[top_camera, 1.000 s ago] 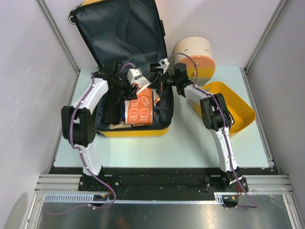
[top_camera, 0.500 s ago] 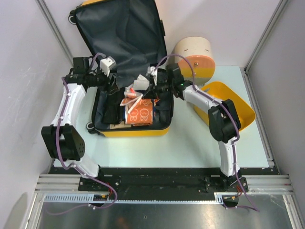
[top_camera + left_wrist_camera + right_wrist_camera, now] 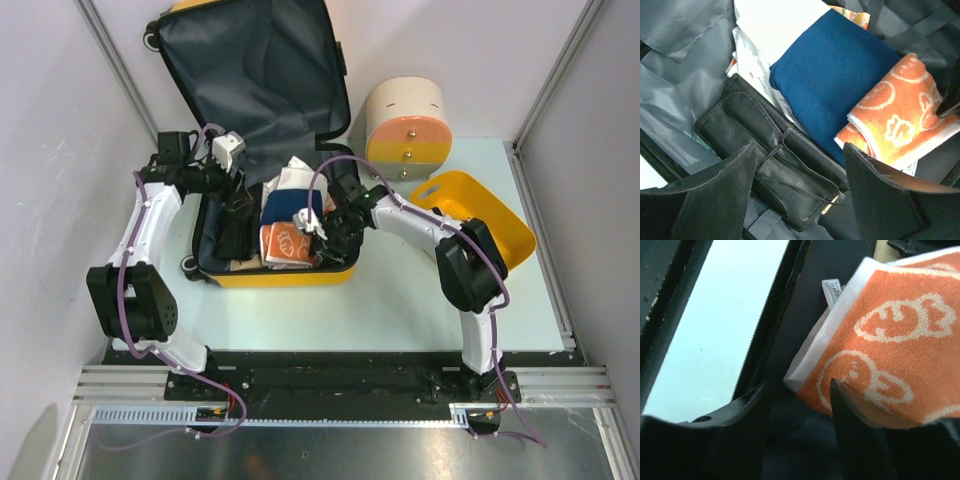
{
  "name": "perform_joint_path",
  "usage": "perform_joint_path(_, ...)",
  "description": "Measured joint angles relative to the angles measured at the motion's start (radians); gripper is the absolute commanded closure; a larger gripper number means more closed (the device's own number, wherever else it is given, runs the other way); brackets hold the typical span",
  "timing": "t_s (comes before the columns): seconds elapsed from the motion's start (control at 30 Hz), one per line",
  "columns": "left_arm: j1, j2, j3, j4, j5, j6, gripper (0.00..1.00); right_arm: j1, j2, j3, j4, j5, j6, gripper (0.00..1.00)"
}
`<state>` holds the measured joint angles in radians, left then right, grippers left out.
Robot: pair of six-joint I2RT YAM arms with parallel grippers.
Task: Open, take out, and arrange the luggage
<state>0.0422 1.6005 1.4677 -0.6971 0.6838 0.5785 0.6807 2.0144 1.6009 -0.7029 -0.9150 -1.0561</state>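
Both spread open: left gripper (image 3: 799, 150) above black pouch (image 3: 755, 135); right gripper (image 3: 799, 385) at orange towel (image 3: 900, 355) edge, beside luggage (image 3: 290, 277) rim.

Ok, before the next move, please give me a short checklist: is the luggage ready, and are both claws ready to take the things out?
1. Luggage open, lid up: ok.
2. Left claw open and empty, above the black pouch: ok.
3. Right claw gripping the orange towel: not ok; jaws apart, the towel's corner only lies between them.
4. Things taken out: not ok; pouch, towel and blue cloth lie inside.
5. Bare table in front of the luggage for arranging: ok.
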Motion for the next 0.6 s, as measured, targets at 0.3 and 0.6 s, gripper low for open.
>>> perform_joint_path(0.3, -0.001, 0.000, -0.019, 0.006, 0.000, -0.003, 0.26, -0.097, -0.029, 0.107, -0.009, -0.055, 0.148, 0.26)
perform_joint_path(0.6, -0.012, 0.000, -0.037, 0.008, -0.001, -0.024, 0.26, -0.173, 0.041, 0.185, 0.284, -0.050, 0.560, 0.21)
